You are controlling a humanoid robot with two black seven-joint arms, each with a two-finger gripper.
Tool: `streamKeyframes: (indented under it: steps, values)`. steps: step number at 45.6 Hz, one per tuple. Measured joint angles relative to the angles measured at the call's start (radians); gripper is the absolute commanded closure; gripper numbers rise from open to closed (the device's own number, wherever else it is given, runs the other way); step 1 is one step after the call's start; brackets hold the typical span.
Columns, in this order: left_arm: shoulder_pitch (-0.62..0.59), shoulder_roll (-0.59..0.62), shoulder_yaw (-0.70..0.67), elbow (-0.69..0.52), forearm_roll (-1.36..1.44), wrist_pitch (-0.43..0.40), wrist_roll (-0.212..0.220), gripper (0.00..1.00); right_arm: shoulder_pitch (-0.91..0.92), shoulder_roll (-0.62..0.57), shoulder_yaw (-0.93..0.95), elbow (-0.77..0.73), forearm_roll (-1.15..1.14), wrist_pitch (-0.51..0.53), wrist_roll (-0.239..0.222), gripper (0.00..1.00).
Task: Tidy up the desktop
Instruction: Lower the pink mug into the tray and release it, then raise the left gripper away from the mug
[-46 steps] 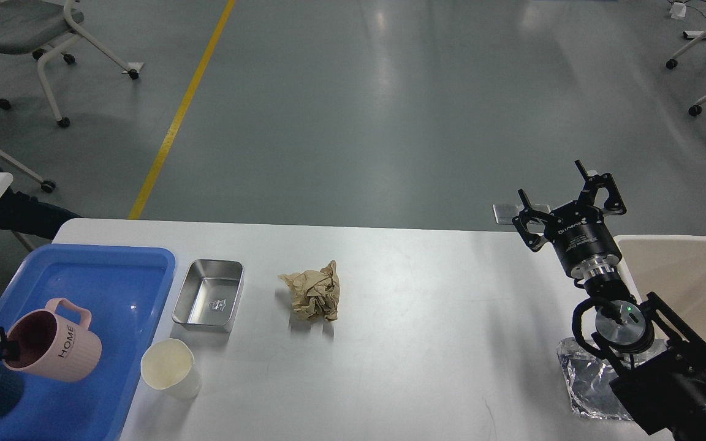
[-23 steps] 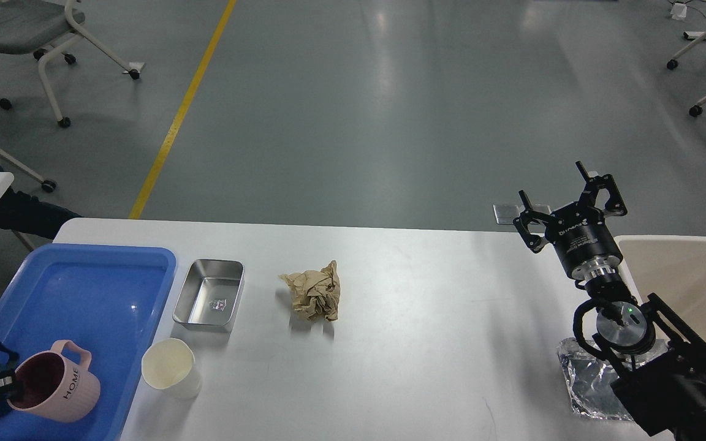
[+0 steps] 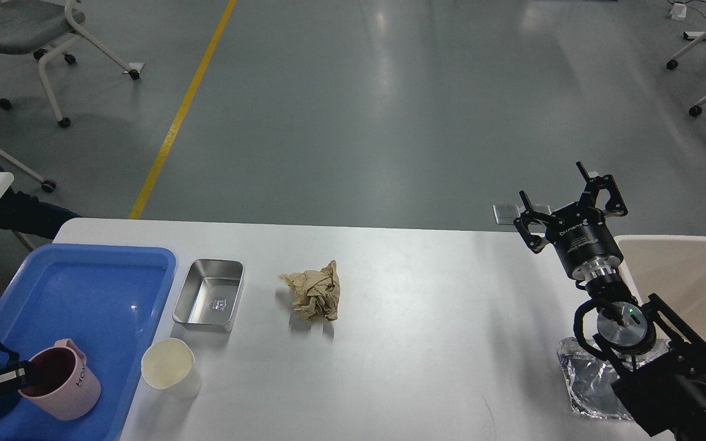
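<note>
Though mostly cut off, the left gripper (image 3: 19, 376) clamps the pink mug (image 3: 62, 384).

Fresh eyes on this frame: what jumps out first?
The crumpled brown paper lies alone mid-desktop. At far left, the left gripper holds a pink mug by the rim on the blue tray. The right gripper hovers open by the beige bin.

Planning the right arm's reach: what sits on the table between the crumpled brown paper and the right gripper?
Nothing: in the head view, only bare white table lies between the crumpled paper and the right gripper.
</note>
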Motion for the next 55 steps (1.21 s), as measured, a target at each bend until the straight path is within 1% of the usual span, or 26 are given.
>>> streamKeyframes:
  steps: [2, 6, 10, 18, 27, 34, 37, 39, 41, 42, 46, 51, 55]
  values:
    - [0.0, -0.001, 0.0, 0.0, -0.002, 0.0, -0.001, 0.23, 0.0, -0.001, 0.0, 0.0, 0.0, 0.0, 0.0, 0.0]
    - [-0.001, -0.001, -0.014, 0.0, -0.004, 0.0, -0.002, 0.18, 0.0, -0.002, 0.0, 0.0, 0.0, 0.0, 0.0, 0.0]
    - [-0.003, 0.006, -0.055, -0.001, -0.012, -0.005, 0.0, 0.1, 0.0, -0.002, 0.0, 0.0, 0.0, 0.0, -0.001, 0.0]
    - [-0.009, 0.024, -0.122, -0.018, -0.045, -0.016, -0.001, 0.08, 0.003, 0.0, 0.0, 0.0, 0.0, 0.0, -0.001, 0.0]
    - [-0.033, 0.07, -0.215, -0.035, -0.049, -0.052, -0.003, 0.06, 0.004, -0.001, 0.0, 0.0, 0.0, 0.0, -0.002, 0.0]
    - [-0.038, 0.106, -0.315, -0.101, -0.048, -0.062, -0.008, 0.05, 0.006, -0.001, 0.0, 0.0, 0.0, 0.0, -0.002, 0.0]
    - [-0.039, 0.117, -0.35, -0.135, -0.046, -0.062, -0.024, 0.05, 0.006, -0.002, 0.0, 0.0, 0.0, 0.0, -0.002, 0.0]
    - [-0.04, 0.121, -0.369, -0.152, -0.045, -0.062, -0.044, 0.05, 0.006, -0.003, 0.0, 0.0, 0.0, 0.0, -0.002, 0.0]
    - [-0.041, 0.124, -0.389, -0.172, -0.044, -0.062, -0.073, 0.05, 0.005, -0.003, 0.0, 0.0, 0.0, 0.0, -0.002, 0.0]
    - [-0.043, 0.126, -0.404, -0.187, -0.043, -0.062, -0.097, 0.05, 0.005, -0.003, 0.0, 0.0, 0.0, 0.0, -0.002, 0.0]
    - [-0.047, 0.131, -0.432, -0.229, -0.043, -0.059, -0.134, 0.05, 0.003, -0.004, 0.0, 0.001, 0.0, 0.0, -0.002, 0.0]
    - [-0.053, 0.155, -0.447, -0.301, -0.042, -0.057, -0.146, 0.05, 0.003, -0.005, 0.0, 0.002, 0.0, 0.0, -0.002, 0.0]
    - [-0.07, 0.18, -0.454, -0.332, -0.04, -0.057, -0.153, 0.05, 0.003, -0.008, 0.0, 0.002, 0.0, 0.0, -0.002, 0.0]
